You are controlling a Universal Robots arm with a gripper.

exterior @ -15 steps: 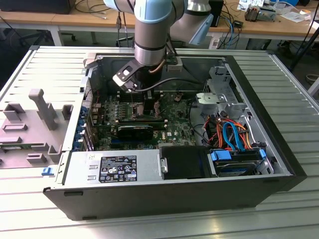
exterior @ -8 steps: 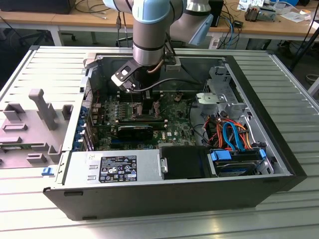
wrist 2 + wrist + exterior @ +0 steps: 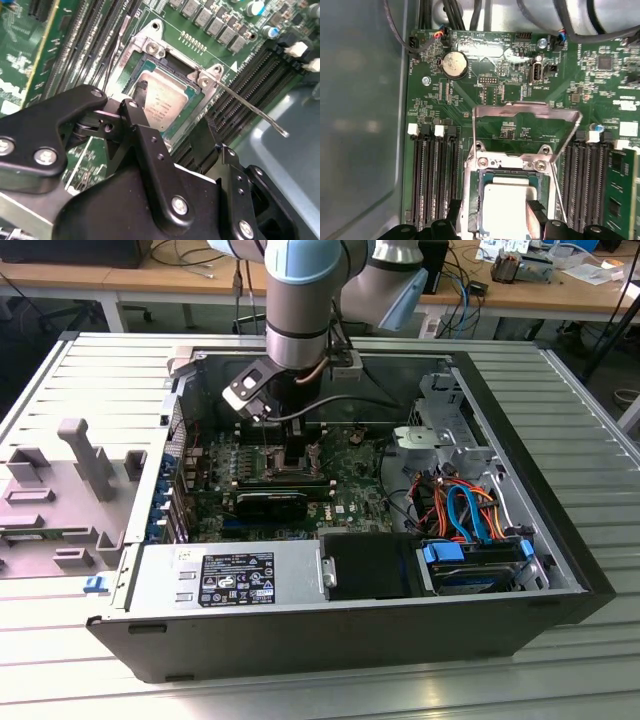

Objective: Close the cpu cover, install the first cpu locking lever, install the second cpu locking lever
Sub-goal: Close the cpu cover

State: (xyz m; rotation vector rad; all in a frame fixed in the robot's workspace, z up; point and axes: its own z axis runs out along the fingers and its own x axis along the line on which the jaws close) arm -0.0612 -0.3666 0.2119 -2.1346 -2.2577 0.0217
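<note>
Cpu cover (image 3: 527, 110): a thin, silvery stamped-metal frame, square in outline. I see it standing up off the socket, not closed. The green board shows through its open middle. Its foot is at the socket edge facing the coin cell, beside two bright screws.
Processor (image 3: 502, 210): a flat, matt-grey metal lid with rounded corners, lying bare in the socket.
Socket surround (image 3: 132, 65): bright, smooth sheet metal with screwed tabs at its corners.
Thin steel rod (image 3: 245, 107): straight and round. It slants out from one screwed corner over the memory slots, and its free end is in the air.
Gripper (image 3: 495, 209): matt black, made of angular link bars with silver screw heads. Its fingers are spread, one on either side of the processor, and grasp nothing. I can't tell whether the tips touch the socket.
Memory slots (image 3: 435, 175): long black ribbed plastic channels, in banks flanking both sides of the socket.
Coin cell (image 3: 455, 65): a dull silver disc near the board edge where the black cables plug in.
Motherboard (image 3: 520, 90): glossy green and densely printed, with the socket about mid-board.
Arm (image 3: 300, 300): a smooth pale-blue and grey cylinder that drops straight onto the socket area.
Case (image 3: 300, 640): a black sheet-steel box lying on its side, open-topped. The board sits toward its far wall.
Power-supply box (image 3: 225, 578): plain grey metal along the case's near edge.
Table (image 3: 560, 680): ribbed aluminium slats.
</note>
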